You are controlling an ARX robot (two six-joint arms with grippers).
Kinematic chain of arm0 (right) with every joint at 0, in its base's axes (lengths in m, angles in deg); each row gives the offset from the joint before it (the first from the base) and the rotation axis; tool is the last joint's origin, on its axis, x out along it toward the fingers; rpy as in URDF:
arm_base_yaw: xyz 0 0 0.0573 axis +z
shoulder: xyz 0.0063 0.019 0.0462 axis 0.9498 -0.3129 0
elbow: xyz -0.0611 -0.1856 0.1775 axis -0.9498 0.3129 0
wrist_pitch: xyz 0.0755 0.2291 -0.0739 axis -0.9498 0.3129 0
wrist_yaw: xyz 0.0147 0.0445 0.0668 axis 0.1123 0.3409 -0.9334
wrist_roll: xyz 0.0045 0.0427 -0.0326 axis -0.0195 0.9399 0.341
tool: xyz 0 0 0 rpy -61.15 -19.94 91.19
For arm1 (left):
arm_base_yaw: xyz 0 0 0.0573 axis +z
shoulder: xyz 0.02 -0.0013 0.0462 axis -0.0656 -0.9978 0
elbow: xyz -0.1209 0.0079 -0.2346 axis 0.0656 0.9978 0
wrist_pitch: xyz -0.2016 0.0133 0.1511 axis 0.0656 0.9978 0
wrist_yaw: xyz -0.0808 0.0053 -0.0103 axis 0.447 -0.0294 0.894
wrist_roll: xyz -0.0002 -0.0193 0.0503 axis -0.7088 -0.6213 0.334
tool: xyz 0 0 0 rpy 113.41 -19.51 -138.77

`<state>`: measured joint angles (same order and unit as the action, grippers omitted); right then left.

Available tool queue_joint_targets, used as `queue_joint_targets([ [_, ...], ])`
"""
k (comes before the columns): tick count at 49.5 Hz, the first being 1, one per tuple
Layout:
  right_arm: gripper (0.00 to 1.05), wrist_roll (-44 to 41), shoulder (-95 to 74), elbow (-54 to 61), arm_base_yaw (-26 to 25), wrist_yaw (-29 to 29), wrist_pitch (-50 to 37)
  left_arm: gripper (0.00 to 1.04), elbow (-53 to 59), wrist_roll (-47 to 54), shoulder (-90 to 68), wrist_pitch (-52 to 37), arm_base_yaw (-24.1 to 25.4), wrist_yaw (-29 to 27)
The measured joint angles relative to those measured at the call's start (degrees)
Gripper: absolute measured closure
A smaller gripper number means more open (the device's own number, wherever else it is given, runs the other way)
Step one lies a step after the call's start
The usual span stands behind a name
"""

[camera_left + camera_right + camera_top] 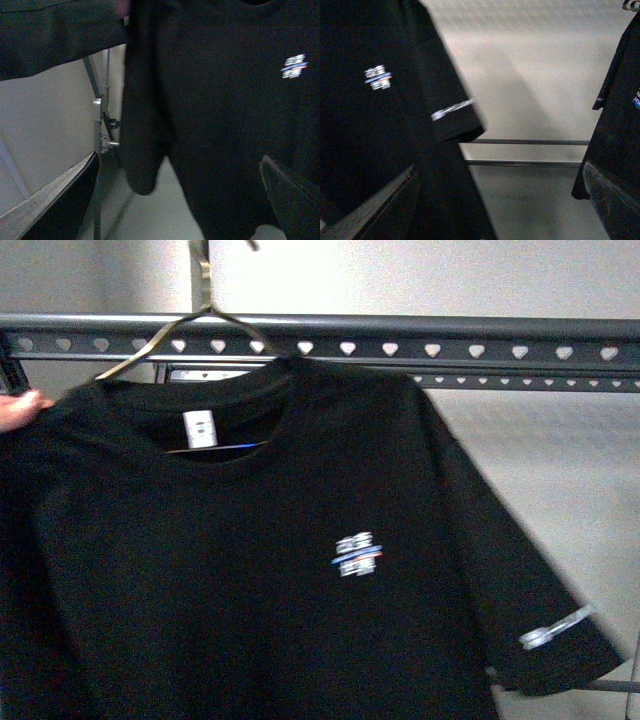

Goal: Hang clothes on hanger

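Note:
A black T-shirt [300,570] with a white neck label [201,428] and a white-and-blue chest logo [358,553] hangs on a wire hanger [200,325] in front of the grey rack rail [450,348] with heart-shaped holes. A human hand [22,408] holds its left shoulder. The shirt fills the left wrist view [225,115] and the near side of the right wrist view [375,115]. My left gripper [182,210] is open, its fingers [60,205] wide apart below the shirt. My right gripper [502,205] is open and empty. A second black T-shirt [620,125] hangs at the far side of the right wrist view.
The rack's slanted leg and joint bolt [102,135] show behind the shirt's sleeve. A low horizontal bar [530,142] crosses in front of the pale wall. Light floor lies below.

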<state>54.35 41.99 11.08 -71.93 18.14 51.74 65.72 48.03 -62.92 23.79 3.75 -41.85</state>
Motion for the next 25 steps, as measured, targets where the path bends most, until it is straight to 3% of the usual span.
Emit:
queue_joint_targets([
  [19, 0.07, 0.0, 0.0, 0.0, -0.02, -0.02, 0.0, 0.07, 0.0, 0.0, 0.0, 0.0, 0.0, 0.0],
  [20, 0.07, 0.0, 0.0, 0.0, 0.0, -0.02, 0.0, 0.07, -0.09, 0.28, -0.37, 0.33, 0.52, 1.73],
  [23, 0.07, 0.02, 0.0, 0.0, 0.0, 0.04, 0.0, 0.07, -1.86, 2.47, -4.9, 3.02, 4.87, 16.06],
  [25, 0.07, 0.0, 0.0, 0.0, -0.02, -0.22, 0.0, 0.07, -3.45, 1.95, -11.91, 0.07, 7.8, 25.18],
])
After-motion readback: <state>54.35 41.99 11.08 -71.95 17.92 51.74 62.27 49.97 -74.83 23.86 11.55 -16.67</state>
